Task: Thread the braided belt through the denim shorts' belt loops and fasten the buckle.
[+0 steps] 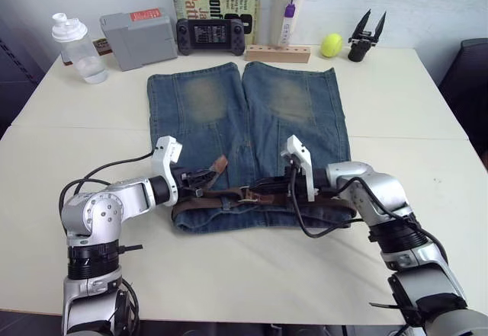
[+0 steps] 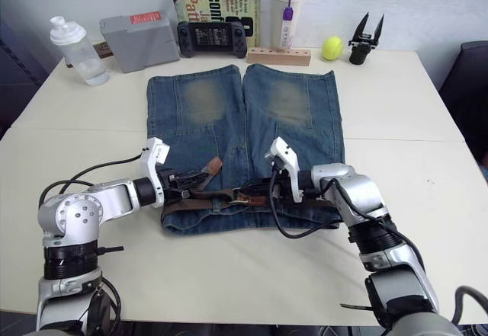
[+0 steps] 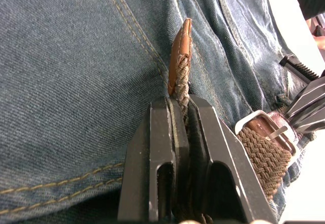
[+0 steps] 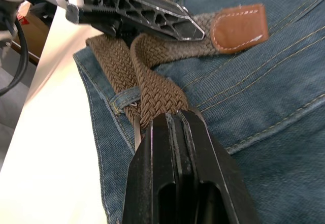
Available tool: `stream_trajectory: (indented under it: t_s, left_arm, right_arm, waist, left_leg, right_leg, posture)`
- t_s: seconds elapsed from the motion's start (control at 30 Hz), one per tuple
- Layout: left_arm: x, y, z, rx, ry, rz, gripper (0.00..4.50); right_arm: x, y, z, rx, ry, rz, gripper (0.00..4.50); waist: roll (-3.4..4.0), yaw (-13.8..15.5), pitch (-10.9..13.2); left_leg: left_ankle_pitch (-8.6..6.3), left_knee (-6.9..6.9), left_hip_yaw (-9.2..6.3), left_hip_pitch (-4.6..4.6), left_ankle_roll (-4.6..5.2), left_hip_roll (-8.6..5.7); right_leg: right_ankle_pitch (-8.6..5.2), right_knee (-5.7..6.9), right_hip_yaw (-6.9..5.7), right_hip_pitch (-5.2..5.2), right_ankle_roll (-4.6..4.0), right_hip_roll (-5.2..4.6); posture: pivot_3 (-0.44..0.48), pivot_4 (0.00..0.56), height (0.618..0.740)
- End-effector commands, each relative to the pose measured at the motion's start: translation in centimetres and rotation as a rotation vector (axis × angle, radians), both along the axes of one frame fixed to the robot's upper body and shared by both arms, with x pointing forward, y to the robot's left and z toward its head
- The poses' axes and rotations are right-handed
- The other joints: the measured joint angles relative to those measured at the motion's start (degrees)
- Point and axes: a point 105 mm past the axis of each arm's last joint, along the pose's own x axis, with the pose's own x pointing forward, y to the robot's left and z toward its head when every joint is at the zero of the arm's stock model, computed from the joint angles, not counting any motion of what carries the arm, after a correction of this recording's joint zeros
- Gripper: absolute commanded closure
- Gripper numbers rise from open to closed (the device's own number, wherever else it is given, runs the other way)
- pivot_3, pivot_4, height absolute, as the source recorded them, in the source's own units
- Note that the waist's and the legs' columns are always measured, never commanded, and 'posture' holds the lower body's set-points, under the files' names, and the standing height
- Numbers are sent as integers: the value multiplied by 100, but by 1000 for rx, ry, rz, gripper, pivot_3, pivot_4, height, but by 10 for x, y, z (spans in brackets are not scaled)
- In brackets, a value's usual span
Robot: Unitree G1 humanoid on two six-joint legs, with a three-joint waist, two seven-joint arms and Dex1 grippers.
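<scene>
Both fingers (image 3: 175, 132) clamp shut on the limp, floppy brown braided belt (image 4: 152, 89); hold near its stiff leather tip (image 3: 180, 51).

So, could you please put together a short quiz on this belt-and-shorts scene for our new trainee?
1. True or false: the left gripper is shut on the braided belt just behind its leather tip.
2. Which lies on the denim shorts between the two grippers? A) the buckle B) the tennis ball C) the shaker bottle
3. Fill in: the right gripper is shut on the braided ____.

Key: 1 true; 2 A; 3 belt.
</scene>
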Motion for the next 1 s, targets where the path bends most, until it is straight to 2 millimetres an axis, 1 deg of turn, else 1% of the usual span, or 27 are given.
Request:
stream_trajectory:
  t_s: [0.03, 0.13, 0.37, 0.47, 0.77, 1.0]
  left_arm:
    - [-2, -2, 5, 20, -56, -22, 4500]
    - [-2, -3, 4, 28, -64, -29, 4500]
    - [0, -5, 7, 30, -82, -34, 4500]
    - [0, -5, 7, 31, -85, -33, 4500]
    - [-2, -4, 7, 46, -90, -40, 4500]
    - [-3, -6, 7, 53, -93, -48, 4500]
  right_arm:
    - [-1, -9, 14, 21, -25, 10, 4446]
    - [-4, -13, 7, -12, -8, 18, 4446]
    - [-8, -7, -7, -50, 17, 41, 4446]
    - [-10, -4, -9, -47, 23, 52, 4446]
    - [-10, 15, -8, -15, 11, 82, 4446]
    - [-4, 24, -11, -16, -16, 75, 4446]
  waist:
    - [0, 0, 0]
    - [0, 2, 0]
    - [0, 0, 0]
    - [0, -3, 0]
    - [0, -5, 0]
    - [0, -5, 0]
  left_leg:
    - [0, 0, 0, 0, 0, 0]
    - [0, 0, 0, 0, 0, 0]
    - [0, -1, 1, -1, 0, 1]
    - [0, -1, 1, -1, 0, 1]
    - [0, -1, 1, -2, 1, 1]
    - [0, -4, 1, -3, 0, 1]
  right_leg:
    - [0, 0, -1, 0, 0, 0]
    - [0, 0, 0, 0, 0, -1]
    - [0, -1, -1, -1, 0, -1]
    - [0, 0, -1, -1, 0, -1]
    - [0, 0, -2, -2, 0, -2]
    - [0, 1, -1, -6, 0, -1]
  posture:
    - [0, 150, 697]
    - [0, 150, 697]
    - [0, 150, 697]
    - [0, 150, 697]
    - [0, 150, 697]
    - [0, 150, 697]
